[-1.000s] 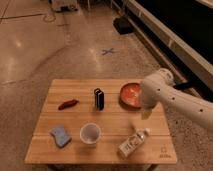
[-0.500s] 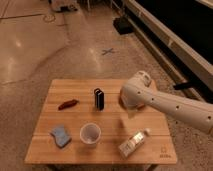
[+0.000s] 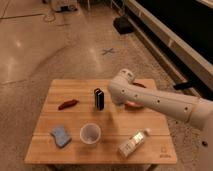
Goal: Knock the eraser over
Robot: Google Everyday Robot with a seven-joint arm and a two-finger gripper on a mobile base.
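The eraser (image 3: 99, 98) is a small black block with a pale edge. It stands upright near the middle of the wooden table (image 3: 150, 127). My white arm reaches in from the right across the back of the table. The gripper (image 3: 113, 97) is at the arm's end, just right of the eraser and close to it. I cannot tell whether it touches the eraser.
A red chili-shaped thing (image 3: 67, 104) lies left of the eraser. A blue spongy pad (image 3: 61, 135) and a white cup (image 3: 90, 134) sit at the front. A plastic bottle (image 3: 132, 142) lies at the front right. A red bowl (image 3: 134, 105) is mostly hidden behind the arm.
The arm has swung left across the table, from over the bowl to right beside the eraser. The eraser still stands upright.
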